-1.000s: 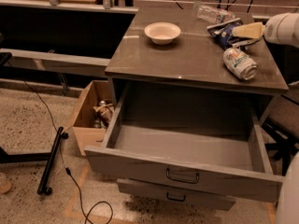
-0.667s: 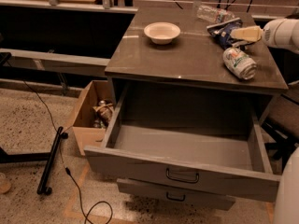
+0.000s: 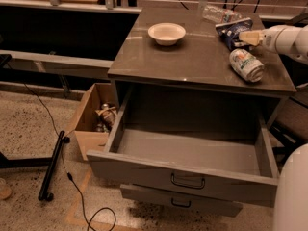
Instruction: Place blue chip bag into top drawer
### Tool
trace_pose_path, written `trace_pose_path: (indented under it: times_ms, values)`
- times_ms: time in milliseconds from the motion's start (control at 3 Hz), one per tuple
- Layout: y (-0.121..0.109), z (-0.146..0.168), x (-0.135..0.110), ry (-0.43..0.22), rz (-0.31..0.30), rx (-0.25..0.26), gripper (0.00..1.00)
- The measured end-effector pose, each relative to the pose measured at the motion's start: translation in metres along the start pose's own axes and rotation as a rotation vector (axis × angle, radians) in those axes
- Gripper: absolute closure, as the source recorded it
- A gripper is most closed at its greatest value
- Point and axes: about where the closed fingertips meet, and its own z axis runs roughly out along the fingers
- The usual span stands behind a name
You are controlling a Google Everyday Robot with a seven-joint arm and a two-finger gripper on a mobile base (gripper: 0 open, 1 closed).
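Observation:
The blue chip bag (image 3: 232, 29) lies crinkled at the back right of the cabinet top (image 3: 192, 61), between a clear plastic bottle (image 3: 219, 14) and a white-green can (image 3: 246, 65). My gripper (image 3: 244, 37) reaches in from the right on a white arm, its tip touching or just at the bag's right edge. The top drawer (image 3: 187, 153) is pulled wide open below the cabinet top, with nothing showing inside it, its dark wire handle (image 3: 187, 181) centred on the front.
A white bowl (image 3: 166, 33) sits at the back left of the cabinet top. A narrower lower drawer (image 3: 180, 202) sticks out slightly. An open cardboard box (image 3: 91, 121) with items stands on the floor left of the cabinet, with cables and a black bar (image 3: 52, 165) nearby.
The gripper has dropped slightly and edged left toward the blue chip bag. The bag, can, bowl and drawer have not moved.

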Motion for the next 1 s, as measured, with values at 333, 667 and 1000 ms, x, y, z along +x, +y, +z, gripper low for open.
trace_pose_path:
  times_ms: [333,667,1000]
  values:
    - [0.009,0.005,0.003,0.003,-0.014,-0.058,0.64]
    - [0.012,0.002,-0.003,0.002,-0.033,-0.079,0.86]
    - [0.033,-0.016,-0.030,-0.022,-0.053,-0.141,1.00]
